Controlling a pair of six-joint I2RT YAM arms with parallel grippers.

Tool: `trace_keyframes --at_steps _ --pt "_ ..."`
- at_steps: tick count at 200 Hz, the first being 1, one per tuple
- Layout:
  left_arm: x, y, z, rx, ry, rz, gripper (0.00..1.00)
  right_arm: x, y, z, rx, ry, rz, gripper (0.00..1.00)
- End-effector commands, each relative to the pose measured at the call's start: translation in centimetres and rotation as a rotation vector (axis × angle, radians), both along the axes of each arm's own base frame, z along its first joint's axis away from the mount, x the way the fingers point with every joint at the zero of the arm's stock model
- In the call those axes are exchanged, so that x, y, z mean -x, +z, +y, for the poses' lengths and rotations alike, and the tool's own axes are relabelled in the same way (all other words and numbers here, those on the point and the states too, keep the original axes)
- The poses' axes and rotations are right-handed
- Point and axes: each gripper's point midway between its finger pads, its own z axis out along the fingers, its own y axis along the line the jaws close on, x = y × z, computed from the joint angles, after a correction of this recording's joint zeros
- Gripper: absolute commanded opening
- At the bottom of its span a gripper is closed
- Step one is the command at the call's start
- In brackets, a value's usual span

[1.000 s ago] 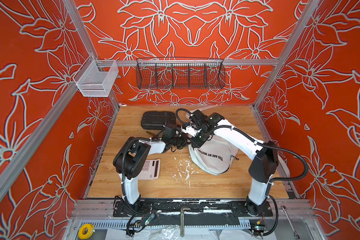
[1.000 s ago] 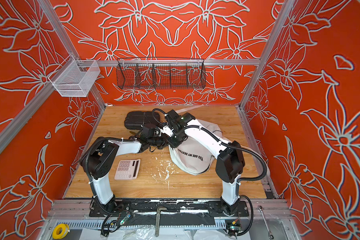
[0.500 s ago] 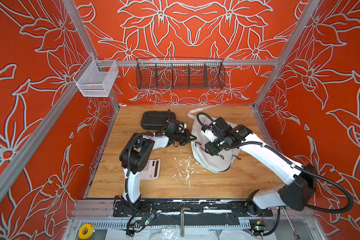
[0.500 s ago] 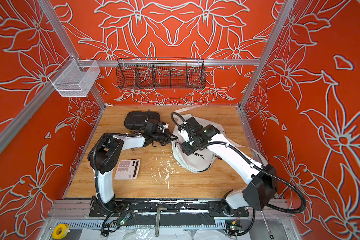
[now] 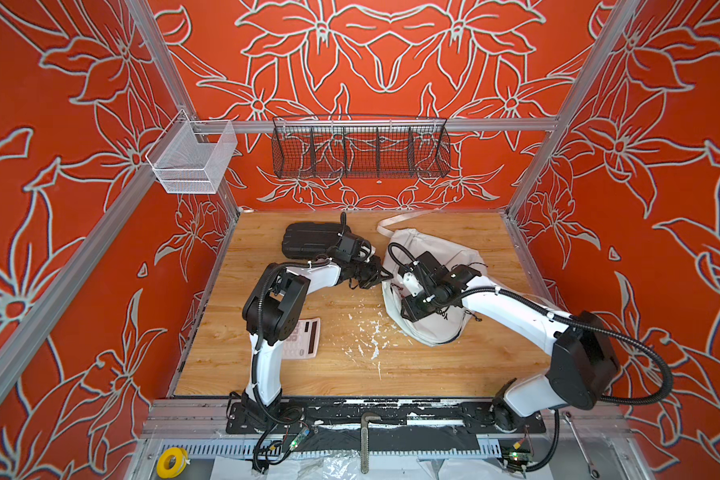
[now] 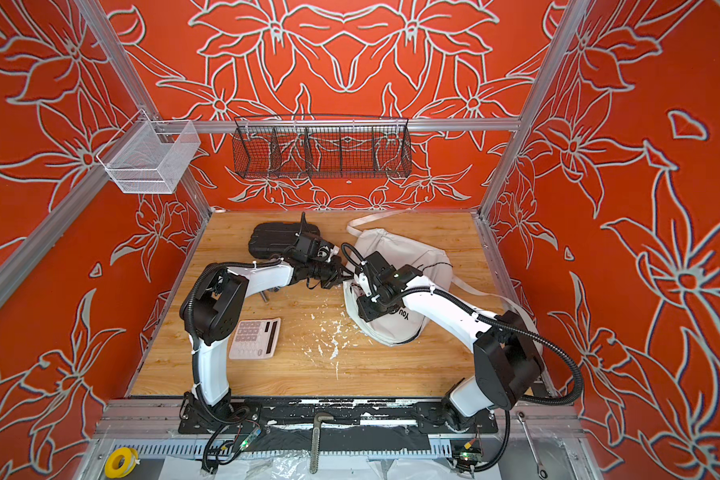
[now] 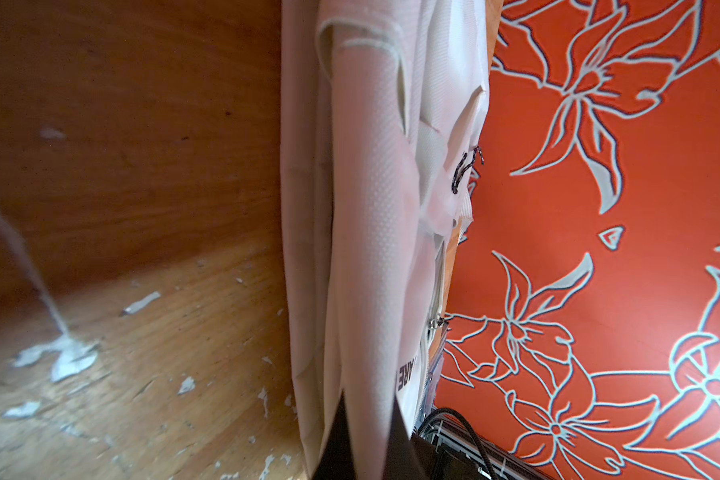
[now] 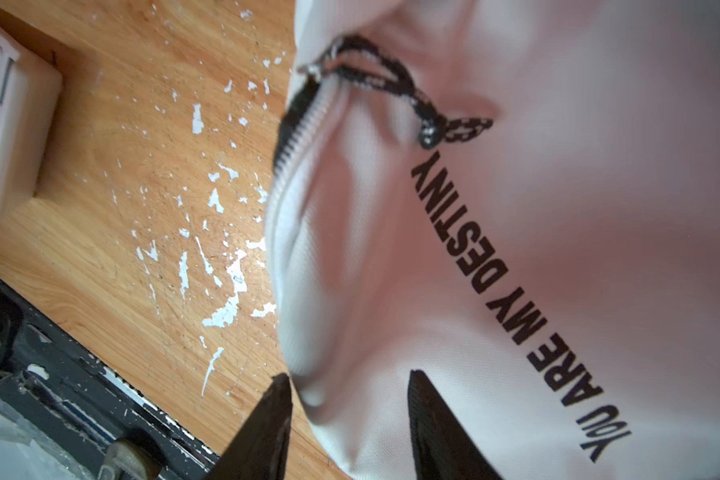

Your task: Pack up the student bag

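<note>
Wooden desk point(image 5: 350, 374): white bag point(image 5: 441, 253), black case point(image 5: 308, 240), calculator point(image 5: 306, 337); left tool point(image 7: 368, 415) clamped on bag edge; right tool point(image 8: 346, 390) jaws apart over bag front.

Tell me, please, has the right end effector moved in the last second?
Yes: the right end effector moved away from the black case, toward the front of the table.

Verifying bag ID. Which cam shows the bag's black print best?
Right wrist: the print reads whole across the student bag, close and unobstructed. In both top views the right arm covers all but a few letters. Left wrist catches only a sliver at the bag's edge.
</note>
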Motion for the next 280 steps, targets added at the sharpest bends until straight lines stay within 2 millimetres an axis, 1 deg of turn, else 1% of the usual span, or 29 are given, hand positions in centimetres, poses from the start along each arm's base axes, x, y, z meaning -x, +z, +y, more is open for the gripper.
trace_keyframes --at_steps 1,19,36,50,62,82,95,100,108,124,132,147,159,170,183,199,213,226,242,264,271,280 --pt "0.8 -0.6 -0.6 -0.008 -0.037 0.034 0.00 -0.3 -0.2 0.8 -0.029 -0.019 -0.002 0.46" --pt "0.9 -0.5 -0.8 -0.006 -0.044 0.032 0.00 -0.4 -1.4 0.7 0.007 -0.018 0.024 0.34" --pt "0.9 -0.3 -0.8 -0.014 -0.054 0.029 0.00 -0.6 -2.0 -0.1 0.057 -0.034 0.019 0.20" --pt "0.9 -0.4 -0.7 -0.033 -0.068 0.024 0.00 -0.9 -1.6 -1.0 0.093 -0.053 -0.007 0.08" --pt "1.0 -0.6 -0.5 -0.057 -0.083 0.022 0.00 -1.2 -0.6 -1.5 0.104 -0.064 -0.044 0.00" --pt "0.8 -1.3 0.0 -0.092 -0.098 0.021 0.00 -1.7 0.9 -2.6 0.128 -0.093 -0.111 0.00" --pt "0.5 -1.4 0.4 -0.093 -0.092 0.024 0.00 -1.9 0.7 -3.3 0.166 -0.103 -0.128 0.00" --pt "0.5 -1.4 0.4 -0.090 -0.092 0.024 0.05 -1.9 0.4 -3.4 0.179 -0.099 -0.125 0.00" --pt "0.4 -1.2 0.4 -0.089 -0.095 0.017 0.19 -2.0 -0.2 -3.4 0.193 -0.091 -0.114 0.00" --pt "0.5 -1.1 0.5 -0.100 -0.092 0.018 0.42 -2.2 -1.5 -2.8 0.201 -0.088 -0.084 0.00" --pt "0.6 -0.9 0.7 -0.109 -0.086 0.010 0.52 -2.4 -1.9 -2.7 0.198 -0.096 -0.079 0.00" --pt "0.8 -0.6 1.6 -0.139 -0.060 -0.009 0.63 -2.6 -2.2 -2.3 0.172 -0.110 -0.095 0.00" --pt "1.1 -0.5 2.4 -0.153 -0.036 -0.020 0.67 -2.7 -1.9 -2.2 0.153 -0.108 -0.108 0.00" --pt "1.5 -0.5 3.1 -0.157 -0.013 -0.031 0.68 -2.6 -1.8 -2.0 0.142 -0.096 -0.118 0.00" --pt "2.2 -0.5 3.6 -0.142 -0.001 -0.037 0.68 -2.4 -2.1 -2.1 0.143 -0.085 -0.109 0.00" --pt "3.3 -1.0 3.3 -0.120 -0.017 -0.024 0.67 -2.0 -2.9 -2.0 0.147 -0.061 -0.081 0.00" --pt "3.9 -1.6 2.7 -0.103 -0.030 -0.031 0.64 -1.5 -3.5 -1.3 0.122 -0.023 -0.052 0.00" --pt "4.0 -2.1 2.3 -0.082 -0.039 -0.033 0.59 -1.2 -3.9 -0.9 0.100 0.001 -0.036 0.00" --pt "3.8 -3.0 2.3 -0.067 -0.031 -0.051 0.51 -1.0 -3.9 -0.7 0.081 0.016 -0.037 0.00" --pt "4.0 -3.9 2.1 -0.046 -0.045 -0.072 0.40 -1.3 -3.1 -0.6 0.065 0.023 -0.045 0.00" --pt "4.2 -3.9 2.0 -0.031 -0.057 -0.082 0.38 -1.4 -2.8 -0.6 0.056 0.023 -0.049 0.00" --pt "4.5 -3.7 1.9 -0.017 -0.070 -0.096 0.38 -1.6 -2.3 -0.5 0.038 0.016 -0.050 0.00"
